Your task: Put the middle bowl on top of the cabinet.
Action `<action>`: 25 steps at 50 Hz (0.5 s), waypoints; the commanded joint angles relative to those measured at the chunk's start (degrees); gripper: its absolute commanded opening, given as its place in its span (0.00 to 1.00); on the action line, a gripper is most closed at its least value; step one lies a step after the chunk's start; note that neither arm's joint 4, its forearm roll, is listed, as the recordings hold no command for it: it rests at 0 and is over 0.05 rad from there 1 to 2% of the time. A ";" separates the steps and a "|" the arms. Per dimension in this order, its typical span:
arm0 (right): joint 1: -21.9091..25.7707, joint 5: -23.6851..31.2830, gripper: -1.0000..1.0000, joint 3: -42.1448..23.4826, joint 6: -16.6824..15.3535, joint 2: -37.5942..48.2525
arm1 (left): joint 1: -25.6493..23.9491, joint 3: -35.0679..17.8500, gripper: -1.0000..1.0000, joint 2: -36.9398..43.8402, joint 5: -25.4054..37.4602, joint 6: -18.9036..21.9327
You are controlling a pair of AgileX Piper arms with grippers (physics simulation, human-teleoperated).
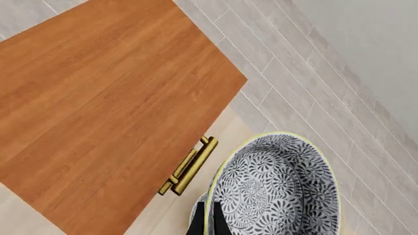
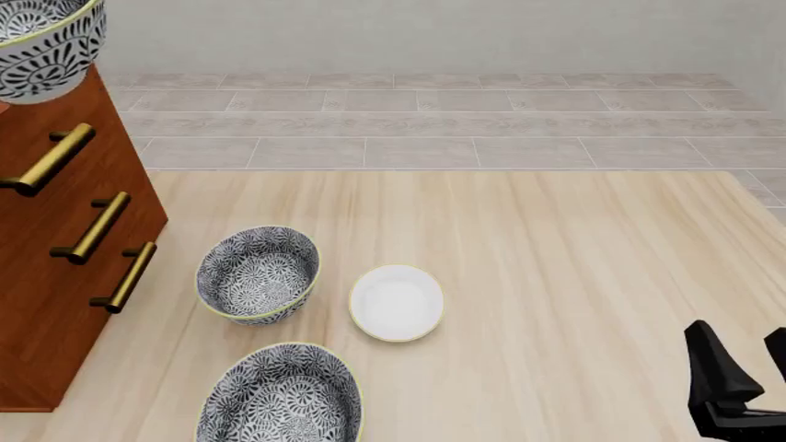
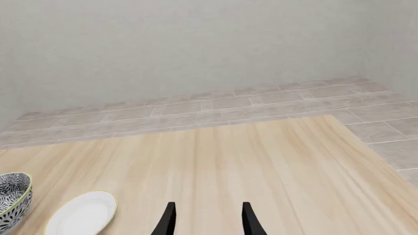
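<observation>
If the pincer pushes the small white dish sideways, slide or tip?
Probably slides: the white dish looks shallow and wide, lying flat on the smooth wooden table. Tipping seems unlikely with so low a rim. Likely rigid and somewhat slippery, given its glossy finish.

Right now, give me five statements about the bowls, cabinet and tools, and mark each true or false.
1. The left tool grips a patterned bowl by its rim. True.
2. That bowl hangs above the top of the cabinet. False: it is off the cabinet's handle side.
3. Two patterned bowls stand on the table. True.
4. The white dish sits on the cabinet. False: it is on the table.
5. The right tool holds the white dish. False: it is open and empty.
</observation>
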 commanded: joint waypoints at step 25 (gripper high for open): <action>-0.21 -0.31 1.00 0.00 0.17 0.31 | 9.43 -3.43 0.00 1.83 -0.01 -0.62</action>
